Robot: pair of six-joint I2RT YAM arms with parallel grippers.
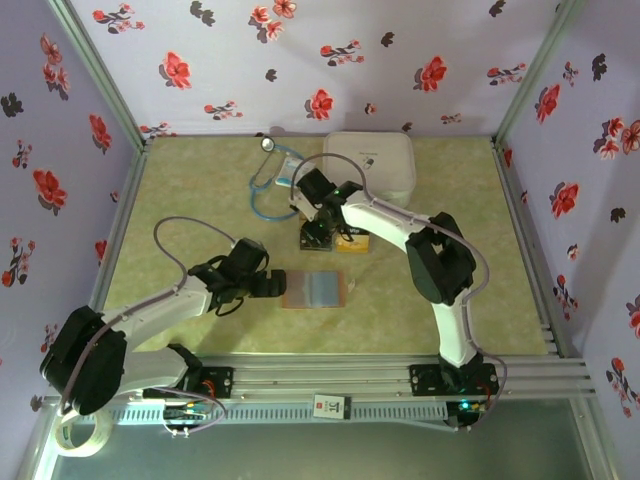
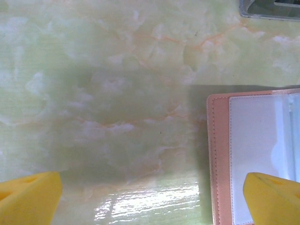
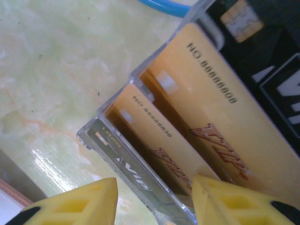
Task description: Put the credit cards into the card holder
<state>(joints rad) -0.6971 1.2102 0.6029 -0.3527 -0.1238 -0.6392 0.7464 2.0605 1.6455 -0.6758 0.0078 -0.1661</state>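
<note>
The card holder [image 1: 314, 289] lies open and flat on the table, its pinkish-brown border [image 2: 220, 159] framing clear pockets. My left gripper [image 1: 275, 284] is open at its left edge; one yellow fingertip [image 2: 272, 199] hangs over a pocket, with nothing between the jaws [image 2: 152, 201]. The credit cards stand on edge in a clear plastic box [image 3: 93, 131]: a black one [image 3: 126, 164] and two gold ones [image 3: 154, 126] [image 3: 206, 93], beside more black cards [image 3: 262, 51]. My right gripper [image 1: 316, 240] [image 3: 154, 201] is open, straddling the box's end with the black card and a gold card between its fingers.
A large white rounded case [image 1: 370, 160] stands behind the cards. A blue stethoscope [image 1: 268, 190] lies to their left. A roll of tape [image 1: 85, 440] sits off the table's near left corner. Flowered walls close in three sides.
</note>
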